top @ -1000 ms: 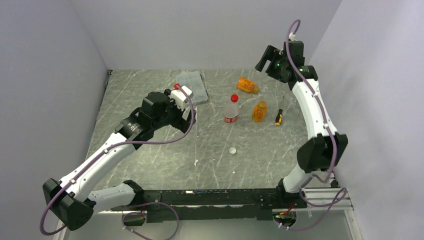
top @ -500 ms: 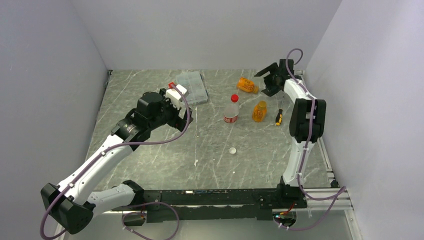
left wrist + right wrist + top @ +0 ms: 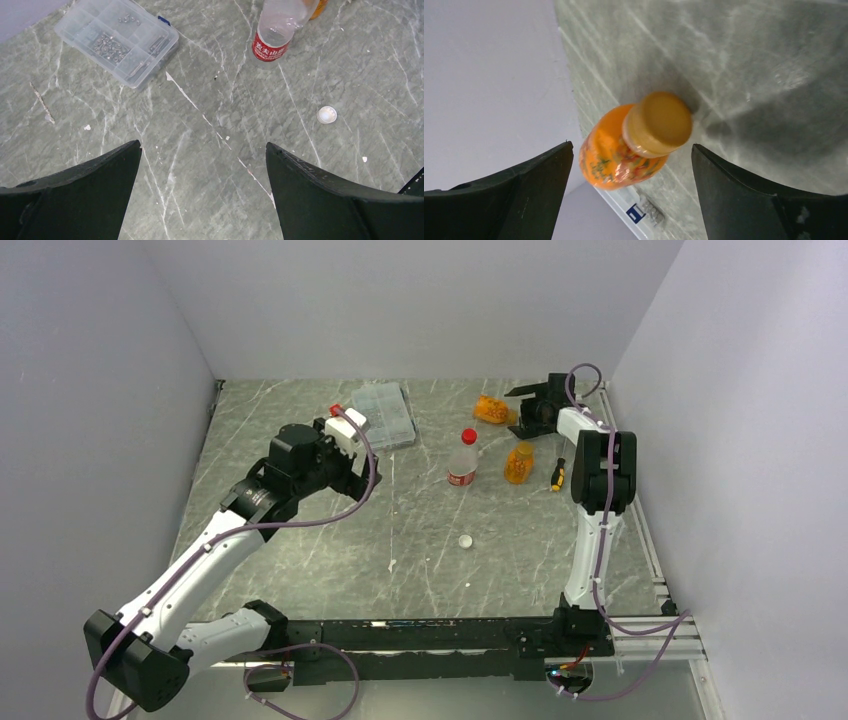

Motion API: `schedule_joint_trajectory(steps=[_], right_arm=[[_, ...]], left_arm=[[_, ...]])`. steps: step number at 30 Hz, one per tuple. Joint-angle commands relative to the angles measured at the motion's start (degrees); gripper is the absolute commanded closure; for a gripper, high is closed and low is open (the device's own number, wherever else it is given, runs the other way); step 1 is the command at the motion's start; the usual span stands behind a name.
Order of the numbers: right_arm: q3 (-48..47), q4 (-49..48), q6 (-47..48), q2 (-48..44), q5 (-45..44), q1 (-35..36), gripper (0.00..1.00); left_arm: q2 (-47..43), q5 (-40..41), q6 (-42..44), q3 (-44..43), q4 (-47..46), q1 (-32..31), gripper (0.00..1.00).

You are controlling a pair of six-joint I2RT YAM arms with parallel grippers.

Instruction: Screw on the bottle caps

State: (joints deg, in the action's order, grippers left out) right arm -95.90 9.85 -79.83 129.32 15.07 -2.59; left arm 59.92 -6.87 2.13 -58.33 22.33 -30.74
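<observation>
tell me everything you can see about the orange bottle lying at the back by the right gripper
The orange bottle is small and squat, apparently translucent plastic, with a printed pattern on its body. A paler orange cap sits on its neck; whether it is tight cannot be told. The bottle lies on its side on the grey marbled table near the far edge. Its cap end faces the right gripper, whose open jaws frame it without touching.

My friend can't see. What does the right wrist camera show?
A small orange plastic bottle with a round orange cap lies cap-first toward the camera, between the black fingers of the open right gripper. Under it is a grey-green marbled table, beside a pale wall.
</observation>
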Motion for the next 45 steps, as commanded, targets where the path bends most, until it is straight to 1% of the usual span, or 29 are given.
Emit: schedule_joint_trajectory(steps=[1,4,14,15,18,22,25,35,42,44,45], right_arm=[[-0.7,-1.9,-3.6,2.1,-0.6,0.1,0.12],[0.1,-2.7,-4.1,2.4,-1.1,0.1,0.14],[-5.6,2.1,-2.4,6.5,-2.9,0.2,0.21],[-5.8,2.4,-2.4,6.8,-3.0,0.2,0.23],[-6.5,3.2,-2.0,7.8,-3.3,0.2,0.31],[-7.7,4.7,-0.9,9.3,-3.8,0.4,0.34],[-9.8,6.9,0.4,10.6,-4.6,0.5,0.35],[-18.2,14.4,7.0,16.0,-7.4,0.8,0.43],[-22.0,17.8,12.6,17.8,-9.3,0.9,0.57],[-21.7,17.8,14.3,17.3,-10.1,0.9,0.61],[-21.2,17.0,15.4,16.9,-10.3,1.0,0.62]], left_arm=[[-1.1,-2.2,-1.1,0.1,-3.0,1.0,0.01],[-0.9,-2.6,-1.2,0.2,-3.1,1.5,0.01],[-0.6,-4.2,-1.6,0.5,-3.6,3.2,0.01],[-0.7,-4.3,-1.7,0.5,-3.7,3.3,0.00],[-0.7,-4.8,-1.8,0.6,-3.8,3.7,0.01],[-0.7,-5.3,-1.7,0.6,-4.0,4.1,0.01],[-0.7,-5.6,-1.8,0.6,-4.1,4.4,0.01],[-1.3,-6.0,-1.8,0.8,-4.2,5.0,0.01],[-1.4,-6.3,-1.8,0.9,-4.3,5.1,0.01],[-1.4,-6.4,-1.8,0.8,-4.4,5.1,0.01],[-1.4,-6.5,-1.8,0.8,-4.4,5.1,0.00]])
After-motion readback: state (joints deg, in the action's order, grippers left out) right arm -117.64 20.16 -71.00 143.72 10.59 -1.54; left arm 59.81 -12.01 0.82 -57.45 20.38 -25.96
